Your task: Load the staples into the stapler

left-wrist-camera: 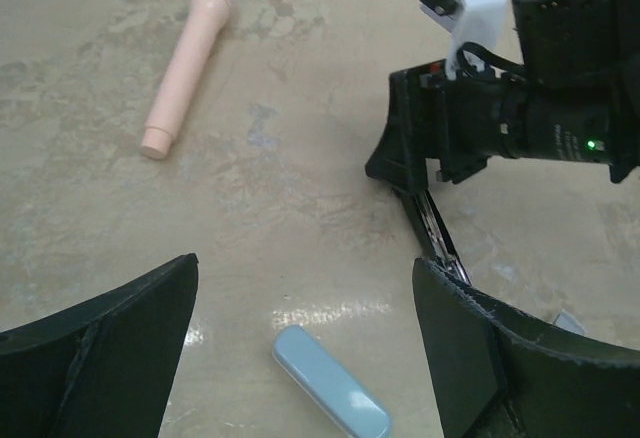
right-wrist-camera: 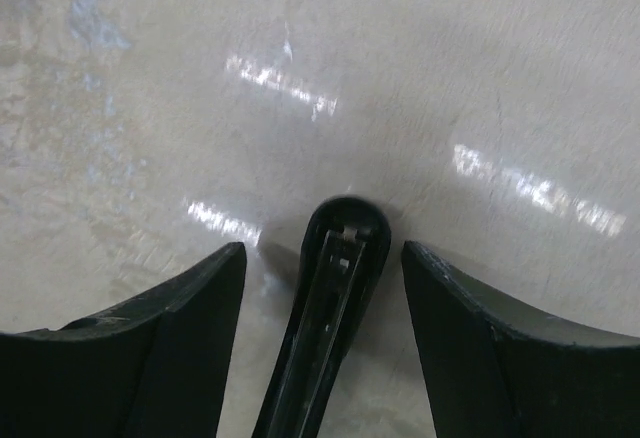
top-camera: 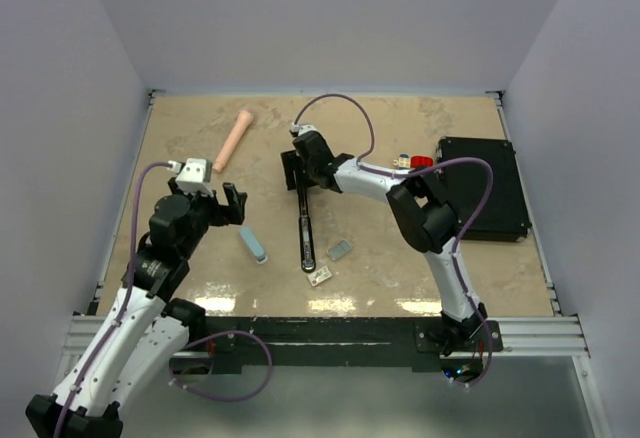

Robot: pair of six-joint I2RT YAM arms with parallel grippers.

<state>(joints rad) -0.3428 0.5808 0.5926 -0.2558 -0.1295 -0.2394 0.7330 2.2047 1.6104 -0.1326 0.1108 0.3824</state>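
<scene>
Both tools stand apart. Right tool (right-wrist-camera: pixel 322 248) straddles the end of the black stapler (right-wrist-camera: pixel 330 308), a gap on either side, no contact. Left tool (left-wrist-camera: pixel 305 261) hovers over the bench (left-wrist-camera: pixel 300 158), with a blue bar (left-wrist-camera: pixel 330 383) just below it. Staple box (top-camera: pixel 320 277) and grey-blue block (top-camera: pixel 340 250) lie well short of the right tool, by the stapler's other end.

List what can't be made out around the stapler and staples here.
- Print on the staple box: too small in the top view.
- Whether the channel of the black stapler holds staples: too small from above; dark and cut off by the bottom edge in the right wrist view.
- The stapler's far end: covered by the right claw in the top view.
</scene>
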